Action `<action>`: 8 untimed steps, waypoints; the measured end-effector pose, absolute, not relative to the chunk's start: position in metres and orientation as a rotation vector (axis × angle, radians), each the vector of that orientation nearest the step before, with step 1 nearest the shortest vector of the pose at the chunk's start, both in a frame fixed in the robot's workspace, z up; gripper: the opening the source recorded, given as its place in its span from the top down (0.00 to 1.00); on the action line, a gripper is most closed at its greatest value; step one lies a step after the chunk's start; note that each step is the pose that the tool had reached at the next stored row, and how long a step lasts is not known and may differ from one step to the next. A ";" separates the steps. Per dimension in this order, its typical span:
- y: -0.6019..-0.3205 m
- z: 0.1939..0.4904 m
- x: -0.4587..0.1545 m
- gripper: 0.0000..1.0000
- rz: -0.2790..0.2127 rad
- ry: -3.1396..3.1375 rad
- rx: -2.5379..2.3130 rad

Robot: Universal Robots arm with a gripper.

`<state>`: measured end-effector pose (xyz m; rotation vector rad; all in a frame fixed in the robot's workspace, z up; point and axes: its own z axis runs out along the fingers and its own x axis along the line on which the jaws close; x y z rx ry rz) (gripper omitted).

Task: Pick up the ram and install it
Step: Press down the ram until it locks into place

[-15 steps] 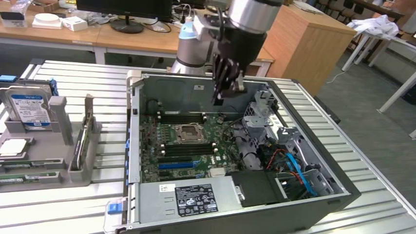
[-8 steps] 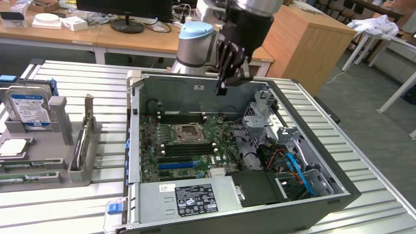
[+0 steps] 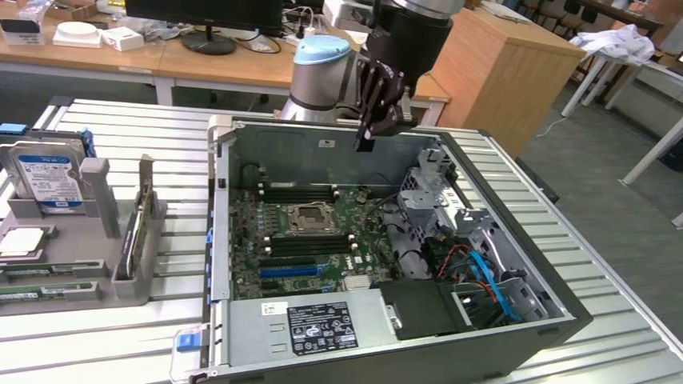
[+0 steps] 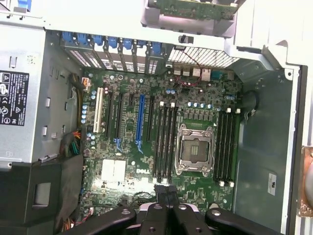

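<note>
End effector (image 3: pixel 366 141): empty, above the far half of the open computer case (image 3: pixel 555 300), clear of the board below. Its closed fingertips show as a thin dark strip hanging down. In the wrist view the end effector (image 4: pixel 166 205) has its fingers drawn narrow, closed on nothing.

Table (image 3: pixel 128 336): slatted metal, with the case lying on its side across the middle, open face up.

Nearest the near table edge, inside the case, sits the power supply (image 3: pixel 309 324) with its label upward. It also appears in the wrist view (image 4: pixel 19 98). Beside it, toward the exterior view's right, is a drive cage with blue cables (image 3: pixel 485 268).

Beyond the power supply lies the motherboard (image 3: pixel 277 256). The CPU socket (image 3: pixel 312 214) is near its centre and is open to the wrist view (image 4: pixel 195 149). Banks of memory slots run along both sides of the socket. One bank (image 4: pixel 166 142) is on the expansion-slot side. The other (image 4: pixel 226 147) is on the side toward the case wall.

Along the table edge at the exterior view's left stands a grey rack (image 3: pixel 96 200). It holds an upright hard drive (image 3: pixel 48 180) and a thin card on edge (image 3: pixel 133 232).

At the far table edge rises the robot arm (image 3: pixel 320 76). Beyond it is a wooden desk (image 3: pixel 213 60) carrying a monitor (image 3: pixel 203 12).
</note>
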<state>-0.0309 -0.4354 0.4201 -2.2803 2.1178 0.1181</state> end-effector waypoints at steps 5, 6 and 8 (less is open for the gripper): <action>-0.435 0.413 -0.031 0.90 0.118 2.118 -2.280; -0.435 0.411 -0.031 0.90 0.118 2.118 -2.280; -0.435 0.407 -0.031 0.90 0.118 2.118 -2.280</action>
